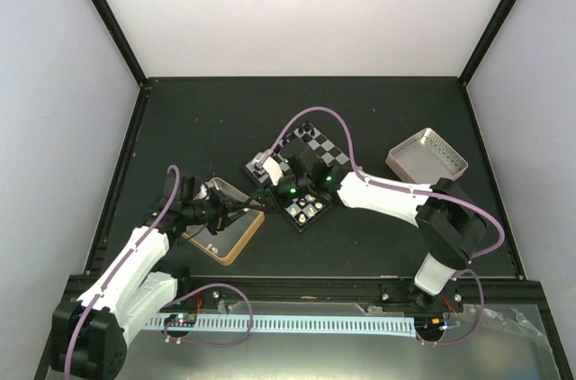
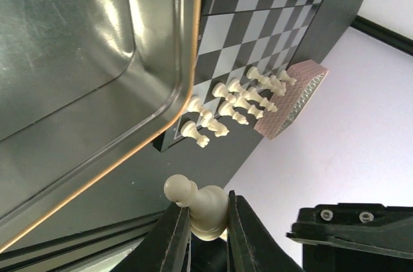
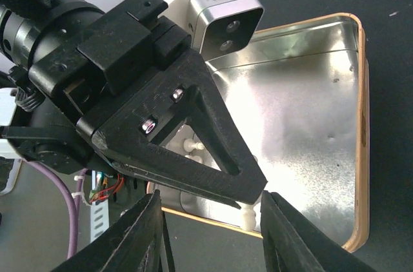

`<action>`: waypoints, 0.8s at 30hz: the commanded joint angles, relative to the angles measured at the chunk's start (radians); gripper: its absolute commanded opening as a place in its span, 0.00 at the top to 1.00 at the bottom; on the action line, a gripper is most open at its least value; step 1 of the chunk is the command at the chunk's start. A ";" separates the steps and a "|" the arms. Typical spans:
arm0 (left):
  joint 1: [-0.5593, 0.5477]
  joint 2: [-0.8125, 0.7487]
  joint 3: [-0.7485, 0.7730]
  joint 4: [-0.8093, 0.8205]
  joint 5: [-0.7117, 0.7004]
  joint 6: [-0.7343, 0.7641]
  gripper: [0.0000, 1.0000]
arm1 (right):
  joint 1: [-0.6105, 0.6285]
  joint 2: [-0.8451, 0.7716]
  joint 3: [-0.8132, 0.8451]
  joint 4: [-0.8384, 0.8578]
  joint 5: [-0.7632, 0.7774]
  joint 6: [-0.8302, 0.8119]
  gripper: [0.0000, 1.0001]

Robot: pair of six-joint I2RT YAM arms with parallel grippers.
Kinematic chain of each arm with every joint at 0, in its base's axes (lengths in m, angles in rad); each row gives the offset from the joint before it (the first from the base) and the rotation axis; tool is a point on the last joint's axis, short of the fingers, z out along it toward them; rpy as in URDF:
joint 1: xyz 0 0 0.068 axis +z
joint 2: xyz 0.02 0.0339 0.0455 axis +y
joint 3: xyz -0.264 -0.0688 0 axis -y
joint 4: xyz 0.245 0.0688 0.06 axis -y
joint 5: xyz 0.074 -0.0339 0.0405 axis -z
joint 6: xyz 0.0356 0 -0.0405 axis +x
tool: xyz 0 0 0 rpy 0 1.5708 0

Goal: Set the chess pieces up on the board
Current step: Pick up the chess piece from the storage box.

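Note:
My left gripper (image 2: pixel 205 220) is shut on a cream-white pawn (image 2: pixel 200 202) and holds it just past the tin's rim, near the board's corner. In the top view it (image 1: pixel 255 210) sits between the tin and the board (image 1: pixel 328 148). Several white pieces (image 2: pixel 232 104) stand in rows at the board's (image 2: pixel 258 20) near corner, also seen from above (image 1: pixel 309 210). My right gripper (image 3: pixel 216 240) is open and empty over the board, facing the left gripper's fingers (image 3: pixel 193 149) and the pawn (image 3: pixel 248 216). A few black pieces show at the board's far corner.
A gold-rimmed tin (image 1: pixel 225 234) lies left of the board; a few white pieces (image 3: pixel 193 146) lie inside it (image 3: pixel 310 124). A pinkish silver tray (image 1: pixel 427 157) sits at the right. Black frame rails edge the table.

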 commanded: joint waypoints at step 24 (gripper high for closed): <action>0.027 -0.020 0.002 0.081 0.063 -0.144 0.92 | 0.009 0.090 0.089 -0.048 0.005 -0.050 0.91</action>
